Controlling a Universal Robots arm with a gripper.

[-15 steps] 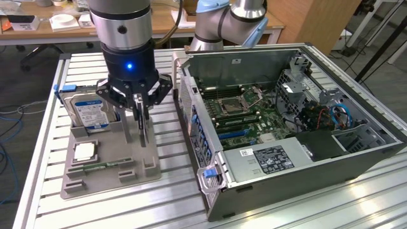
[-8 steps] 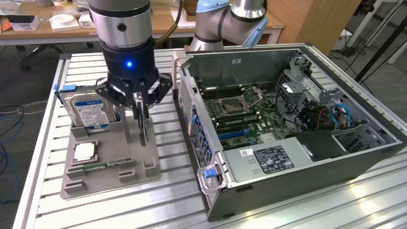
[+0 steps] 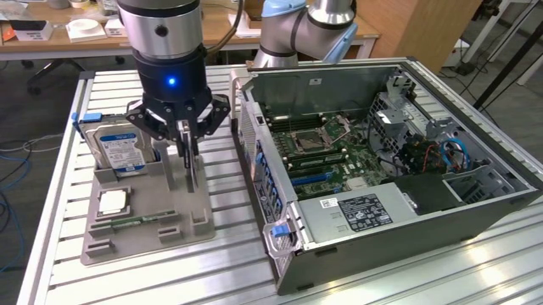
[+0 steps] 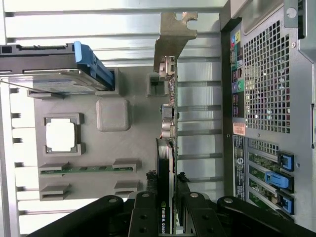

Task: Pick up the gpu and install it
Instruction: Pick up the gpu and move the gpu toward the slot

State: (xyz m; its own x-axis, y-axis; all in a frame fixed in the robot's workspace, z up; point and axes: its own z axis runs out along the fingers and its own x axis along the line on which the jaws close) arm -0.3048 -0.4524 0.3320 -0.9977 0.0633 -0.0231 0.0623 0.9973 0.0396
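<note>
Now gripper clamped on the gpu, card standing on edge at gray parts tray.
Slatted aluminium table; open PC case just beside tray; wooden desk behind, cables on floor.

A grey parts tray lies on a slatted aluminium table. At the tray's far end a silver hard drive stands upright in a slot. A square processor lies flat near the tray's middle, a green memory stick nearer its front edge. An open computer case lies just beside the tray.
</note>
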